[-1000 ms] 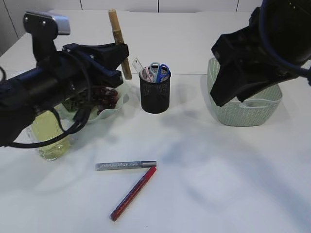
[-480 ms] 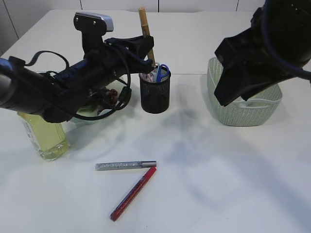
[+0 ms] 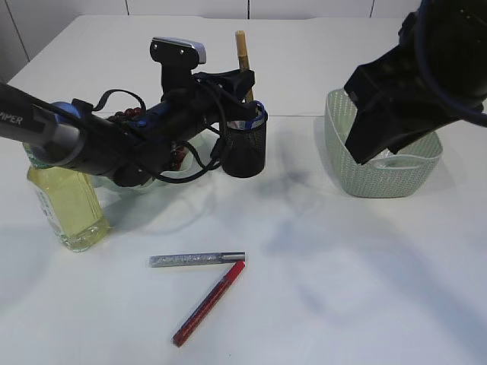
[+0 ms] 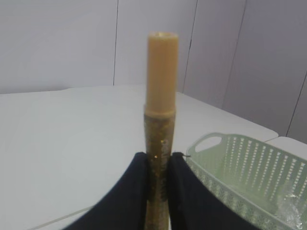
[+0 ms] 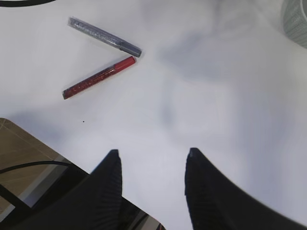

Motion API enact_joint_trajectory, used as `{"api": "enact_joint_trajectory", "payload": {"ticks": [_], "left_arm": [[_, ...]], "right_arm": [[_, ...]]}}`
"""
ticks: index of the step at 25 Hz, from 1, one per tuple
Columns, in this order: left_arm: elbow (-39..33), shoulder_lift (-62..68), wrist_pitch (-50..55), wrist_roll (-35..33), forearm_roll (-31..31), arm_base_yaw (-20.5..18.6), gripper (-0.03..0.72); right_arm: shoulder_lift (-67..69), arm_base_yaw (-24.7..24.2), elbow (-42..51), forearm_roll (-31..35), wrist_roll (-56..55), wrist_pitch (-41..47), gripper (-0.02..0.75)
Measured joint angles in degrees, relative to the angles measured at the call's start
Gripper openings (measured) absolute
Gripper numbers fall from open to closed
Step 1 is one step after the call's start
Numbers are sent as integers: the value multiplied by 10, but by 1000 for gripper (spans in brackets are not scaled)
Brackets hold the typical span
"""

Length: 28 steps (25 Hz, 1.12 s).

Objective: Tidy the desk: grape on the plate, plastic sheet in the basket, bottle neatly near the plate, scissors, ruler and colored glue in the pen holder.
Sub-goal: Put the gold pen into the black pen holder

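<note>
Desk (image 3: 342, 289) takes up nearly the whole exterior frame, white and mostly bare. Right arm fills the upper right, parked above the green basket (image 3: 346, 163); the right gripper (image 5: 152, 165) has its jaws spread with nothing between them, only table below. Left arm stretches in from the left edge toward top centre, and the left gripper (image 4: 159, 189) is clenched on a gold glitter glue stick (image 4: 160, 120), held upright right over the black mesh pen holder (image 3: 243, 148), where blue scissors (image 3: 257, 115) already sit. Bottle (image 3: 68, 205) of yellow liquid stands at the left, and the plate (image 3: 133, 181) with grapes (image 3: 176, 156) is mostly hidden behind the arm. Silver glue stick (image 3: 196, 259) and red glue stick (image 3: 209, 302) lie touching at lower centre, not yet collected.

My worry: the holder's crowded, so the gold stick could catch the scissors or the rim on the drop, topple out or tip the holder.
</note>
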<state>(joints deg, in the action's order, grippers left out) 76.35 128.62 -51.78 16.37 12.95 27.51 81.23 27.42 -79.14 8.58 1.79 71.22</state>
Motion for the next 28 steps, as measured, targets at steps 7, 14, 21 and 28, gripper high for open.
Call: {"api": "enact_joint_trajectory", "payload": {"ticks": [7,14,21,28], "left_arm": [[13,9,35,-1,-1,0,89],[13,9,61,-1,-2,-11,99],[13,9,61,-1,-2,-12,151],[13,9,62,-1,-2,-12,172]], "right_arm": [[0,0,0,-13,1,0,349],[0,0,0,-14,1,0,349],[0,0,0,-15,2,0,349],[0,0,0,-18,2,0,349]]}}
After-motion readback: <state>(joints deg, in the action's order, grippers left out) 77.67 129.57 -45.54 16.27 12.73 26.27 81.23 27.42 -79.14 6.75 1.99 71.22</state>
